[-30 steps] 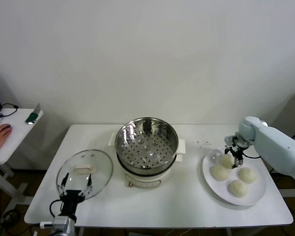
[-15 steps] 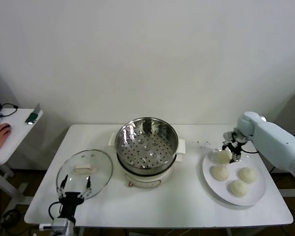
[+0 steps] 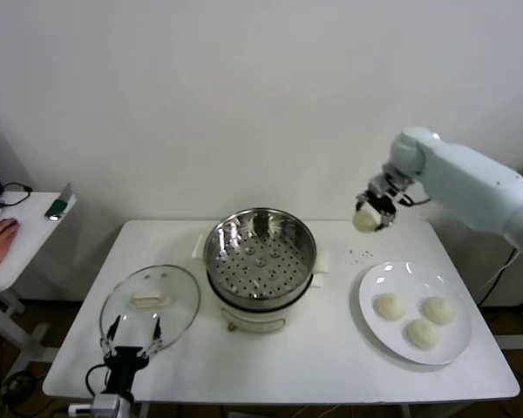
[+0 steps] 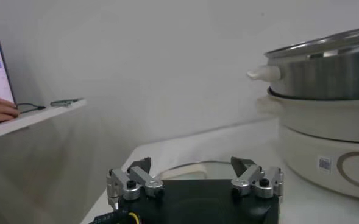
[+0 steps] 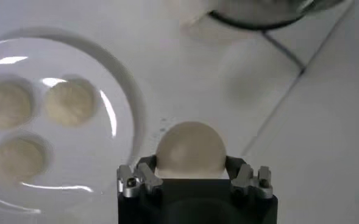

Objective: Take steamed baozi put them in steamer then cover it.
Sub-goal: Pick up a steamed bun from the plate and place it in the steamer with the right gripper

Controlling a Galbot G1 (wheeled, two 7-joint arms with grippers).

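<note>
Above bench (image 3: 331, 348), right of steamer (image 3: 260, 257): right hand (image 3: 367, 219) clasps one baozi (image 3: 364, 221), raised. Right wrist view alone shows fingers (image 5: 144, 178) pinching bun sides; three buns on plate (image 3: 379, 326). Cover (image 3: 150, 305) flat, bar handle running left-right. Left hand (image 4: 195, 181) spread wide, empty, near cover.

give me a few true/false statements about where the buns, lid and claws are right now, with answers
1. The right claw holds a baozi in the air. True.
2. Four buns lie on the white plate. False: three buns lie there.
3. The glass lid covers the steamer. False: the lid lies on the table beside the steamer, which is uncovered.
4. The steamer's perforated tray has no bun in it. True.
5. The left claw grips the lid handle. False: it is open, near the lid, holding nothing.
</note>
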